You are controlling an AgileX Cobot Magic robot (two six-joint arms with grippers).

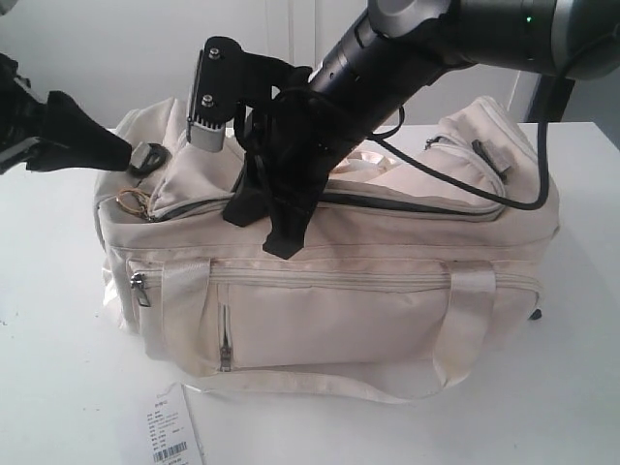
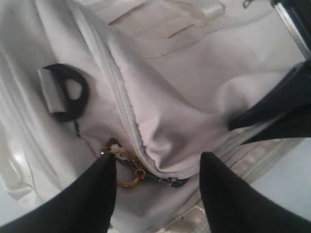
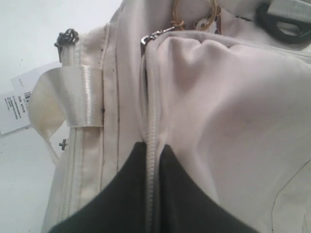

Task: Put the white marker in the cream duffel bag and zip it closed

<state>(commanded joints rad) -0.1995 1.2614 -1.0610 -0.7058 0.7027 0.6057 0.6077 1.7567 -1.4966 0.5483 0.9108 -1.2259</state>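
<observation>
Cream duffel bag (image 1: 368, 320) lengthwise across (upright)

Across the upper right of the exterior frame, the right arm (image 1: 436, 44) is showing glossy dark-grey tubular links, with a green light (image 1: 528, 19) glowing at the top edge. A black cable (image 1: 504, 206) is looping off it. A black bracket (image 1: 232, 63) with two bright screws is carrying a silver camera block (image 1: 205, 128). The left gripper (image 2: 158, 160) and right gripper (image 3: 152, 150) are showing matte black tapering fingers (image 2: 92, 199).
</observation>
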